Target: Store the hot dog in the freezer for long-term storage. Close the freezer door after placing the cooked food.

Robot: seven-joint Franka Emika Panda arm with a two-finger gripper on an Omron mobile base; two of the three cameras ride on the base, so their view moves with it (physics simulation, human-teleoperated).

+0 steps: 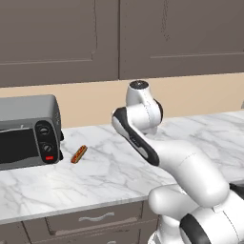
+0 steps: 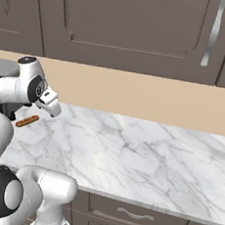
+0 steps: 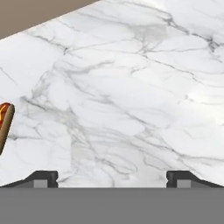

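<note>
1. The white arm (image 1: 186, 167) rises from its base, bends at a dark elbow joint and reaches forward.
2. The gripper (image 3: 112, 177) points downward, its two dark fingertips (image 3: 43, 178) spread wide apart.
3. Nothing seems held between them.

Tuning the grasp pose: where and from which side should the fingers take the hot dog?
Grip the hot dog across its middle, coming straight down from above. It lies flat and alone on the marble counter, long axis diagonal, so the fingers should close on its two long sides. The toaster oven stands close on one side, which argues against a sideways approach. The gripper is open.
</note>
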